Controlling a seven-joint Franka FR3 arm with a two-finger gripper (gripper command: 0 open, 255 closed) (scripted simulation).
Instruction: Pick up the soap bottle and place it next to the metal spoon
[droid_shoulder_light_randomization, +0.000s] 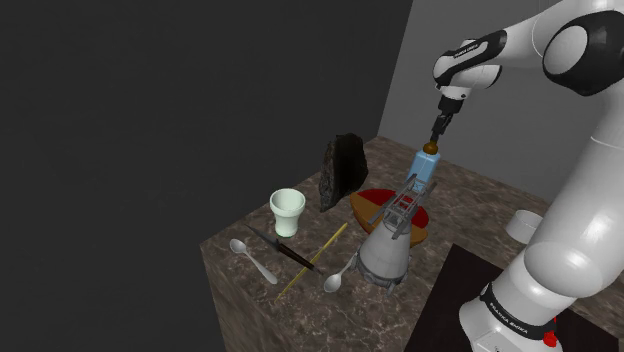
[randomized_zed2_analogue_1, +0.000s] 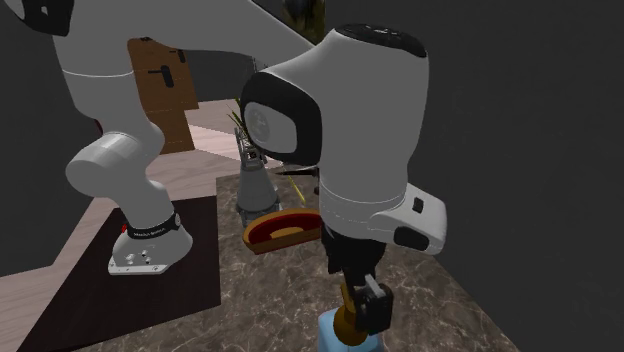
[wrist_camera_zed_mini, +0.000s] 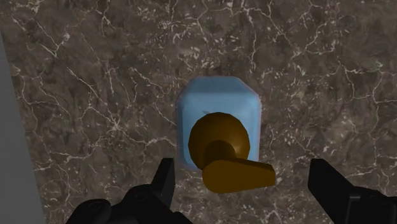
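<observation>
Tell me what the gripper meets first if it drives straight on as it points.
Most likely the brown pump head of the soap bottle, straight ahead between the open jaws.

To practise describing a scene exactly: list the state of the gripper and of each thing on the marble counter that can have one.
Light blue soap bottle with brown pump: upright, not gripped.
Black two-finger gripper: open, fingers apart either side of the pump.
Pale green cup: upright.
Grey metal spoon beside the cup: lying flat.
Second grey metal spoon: lying flat.
Black-handled knife: lying flat.
</observation>
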